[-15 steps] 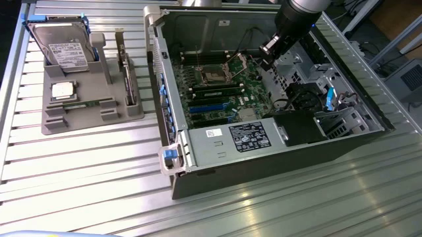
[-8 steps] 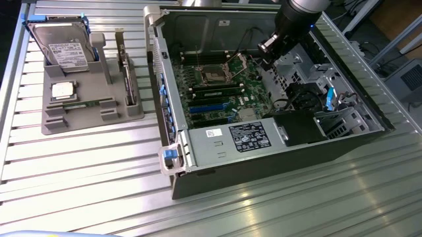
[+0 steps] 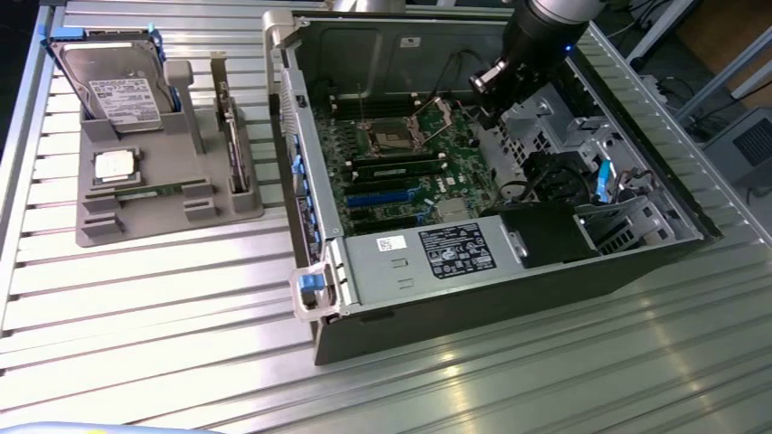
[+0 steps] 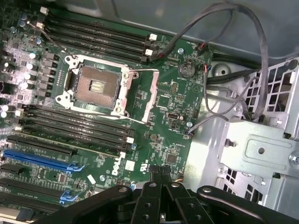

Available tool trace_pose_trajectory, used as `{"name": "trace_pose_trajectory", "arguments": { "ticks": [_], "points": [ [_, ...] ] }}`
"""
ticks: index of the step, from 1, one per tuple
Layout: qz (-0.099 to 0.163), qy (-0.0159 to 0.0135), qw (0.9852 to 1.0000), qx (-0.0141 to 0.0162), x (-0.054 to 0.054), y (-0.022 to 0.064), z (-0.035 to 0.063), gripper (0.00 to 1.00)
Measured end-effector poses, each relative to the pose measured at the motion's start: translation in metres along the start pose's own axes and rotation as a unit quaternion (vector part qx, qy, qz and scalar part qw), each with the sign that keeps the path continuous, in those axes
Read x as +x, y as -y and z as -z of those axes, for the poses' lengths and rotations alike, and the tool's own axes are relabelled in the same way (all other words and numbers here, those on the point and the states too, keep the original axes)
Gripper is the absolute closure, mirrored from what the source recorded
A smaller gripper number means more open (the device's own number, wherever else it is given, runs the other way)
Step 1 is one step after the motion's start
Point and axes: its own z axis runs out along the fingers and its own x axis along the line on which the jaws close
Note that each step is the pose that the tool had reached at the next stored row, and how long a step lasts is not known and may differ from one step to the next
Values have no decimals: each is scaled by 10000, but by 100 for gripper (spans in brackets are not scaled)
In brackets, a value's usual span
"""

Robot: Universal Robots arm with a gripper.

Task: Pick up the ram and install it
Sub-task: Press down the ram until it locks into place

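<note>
We see the black gripper [image 3: 494,95] above the green motherboard [image 4: 163,98], inside the open grey computer case [image 3: 399,271] — fingers pressed together, holding nothing. The thin green ram stick [image 3: 155,191] lies outside the case (on the grey plastic tray [image 3: 169,221]).

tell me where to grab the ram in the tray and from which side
Grip the ram at mid-length, pinching across its two thin faces, and come from straight above. It is a long narrow stick that seems to sit in a slot of the grey tray, with tray walls close at both ends, so only its long upper edge looks free.
</note>
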Motion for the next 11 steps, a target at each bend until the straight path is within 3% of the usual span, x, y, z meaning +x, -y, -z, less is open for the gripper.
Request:
{"name": "trace_pose_trajectory", "arguments": {
  "ticks": [8,11],
  "points": [
    [-480,19,9988,7,0,0,0,90],
    [-834,34,9965,11,0,0,0,90]
  ]
}}
